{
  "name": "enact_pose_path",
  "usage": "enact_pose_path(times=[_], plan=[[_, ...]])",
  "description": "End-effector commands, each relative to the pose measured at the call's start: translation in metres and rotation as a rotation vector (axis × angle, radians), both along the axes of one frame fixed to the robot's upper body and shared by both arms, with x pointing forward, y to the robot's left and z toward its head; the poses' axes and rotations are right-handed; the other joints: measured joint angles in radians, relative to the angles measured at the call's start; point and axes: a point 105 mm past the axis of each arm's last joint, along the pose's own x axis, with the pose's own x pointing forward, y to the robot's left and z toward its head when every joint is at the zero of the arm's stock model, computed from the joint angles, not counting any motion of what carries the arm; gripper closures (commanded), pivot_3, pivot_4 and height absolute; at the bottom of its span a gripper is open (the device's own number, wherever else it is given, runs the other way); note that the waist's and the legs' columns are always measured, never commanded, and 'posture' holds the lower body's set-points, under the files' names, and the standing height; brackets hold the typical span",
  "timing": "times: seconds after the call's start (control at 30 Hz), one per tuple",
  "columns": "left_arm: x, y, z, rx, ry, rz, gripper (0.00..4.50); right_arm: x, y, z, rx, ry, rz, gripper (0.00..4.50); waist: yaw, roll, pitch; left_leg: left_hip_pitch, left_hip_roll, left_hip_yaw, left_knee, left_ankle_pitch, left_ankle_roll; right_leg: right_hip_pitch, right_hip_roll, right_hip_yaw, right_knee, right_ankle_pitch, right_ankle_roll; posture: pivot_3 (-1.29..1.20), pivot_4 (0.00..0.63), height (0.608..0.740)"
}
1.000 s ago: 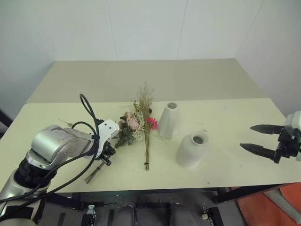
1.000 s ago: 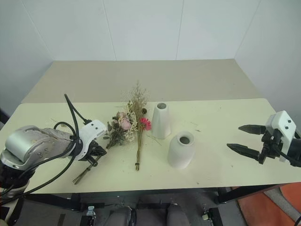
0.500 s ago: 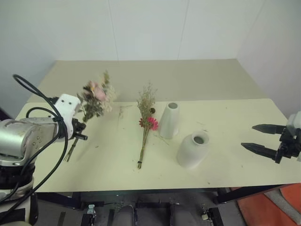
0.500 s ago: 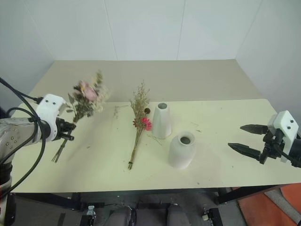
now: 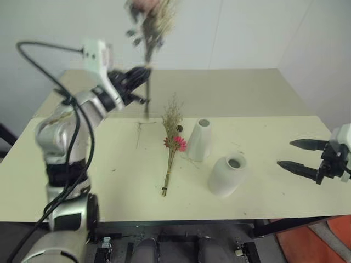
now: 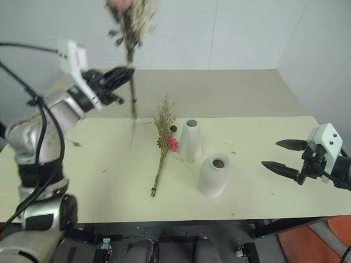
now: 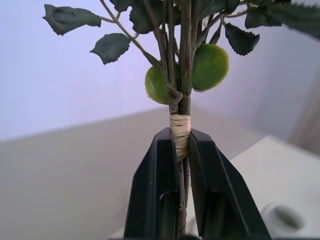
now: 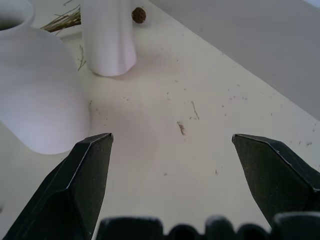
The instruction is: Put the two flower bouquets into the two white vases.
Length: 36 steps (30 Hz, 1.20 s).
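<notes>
Left tool (image 7: 181,150): clamped on the stems of the rose bouquet (image 5: 147,22), at the pale twine binding, as seen in the left wrist view; held raised above the far left part of the counter (image 5: 274,192).
Rose bouquet: carried upright in the air, blooms at the top edge of the head views, stem ends hanging below the fingers; dark green leaves and two rounder light green ones are seen just above the binding.
Right tool (image 5: 301,156): fingers wide apart, nothing between them; held over the right edge of the counter, pointing toward the vases.
Daisy bouquet (image 5: 172,143): lying flat on the counter, stem ends toward the near edge, dried grasses pointing away; magenta daisy (image 5: 177,143) just beside the tall vase.
Tall vase (image 5: 199,139): slim white cone, upright, near the counter's middle, mouth open upward.
Round vase (image 5: 227,174): shorter and wider, upright, near the tall vase on its near right side; apart from it.
Loose sprig (image 5: 139,130): a thin dry stem lying on the counter left of the daisy bouquet.
Counter surface: pale yellow, with small flecks of plant debris noted in the right wrist view.
</notes>
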Motion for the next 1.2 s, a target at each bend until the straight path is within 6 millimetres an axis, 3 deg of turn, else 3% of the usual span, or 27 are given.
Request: enact_pose_path(times=[0.03,0.23,0.6,0.97,1.2], plan=[[-0.003,-0.024,0.017,-0.038,-0.087,-0.153,4.38,0.0,0.005,0.011,0.002,-0.049,0.006,0.0,-0.002,0.0,0.0,0.0,0.0,0.0,0.0,0.0,0.0,0.0,0.0,0.0,-0.001,0.0,0.0,0.0,0.15,0.74],[0.006,-0.059,0.012,-0.028,-0.093,-0.295,4.38,-0.004,0.008,0.016,0.013,-0.07,0.001,0.0,-0.007,0.0,0.0,-0.001,0.0,0.0,0.0,0.0,0.0,-0.001,0.001,0.001,0.0,0.0,0.0,0.0,0.15,0.74],[0.009,-0.095,-0.002,-0.053,-0.046,-0.416,4.38,-0.012,0.01,0.017,0.018,-0.078,-0.022,0.0,-0.003,0.0,0.0,-0.003,0.0,0.0,0.0,0.0,0.0,-0.003,0.0,0.001,0.0,0.0,0.001,0.0,0.15,0.74],[0.013,-0.107,-0.027,0.004,-0.013,-0.435,4.38,-0.014,0.012,0.02,0.058,-0.099,-0.042,0.0,-0.004,0.0,0.0,-0.003,0.0,0.0,0.0,0.0,0.0,-0.003,0.0,0.001,0.0,0.0,0.001,0.0,0.15,0.74],[0.016,-0.109,-0.031,0.002,-0.007,-0.429,4.38,-0.017,0.008,0.029,0.108,-0.127,-0.075,0.0,-0.003,0.0,0.0,-0.003,0.0,0.0,0.0,0.0,0.0,-0.003,0.001,0.001,0.0,0.0,0.001,0.0,0.15,0.74]])
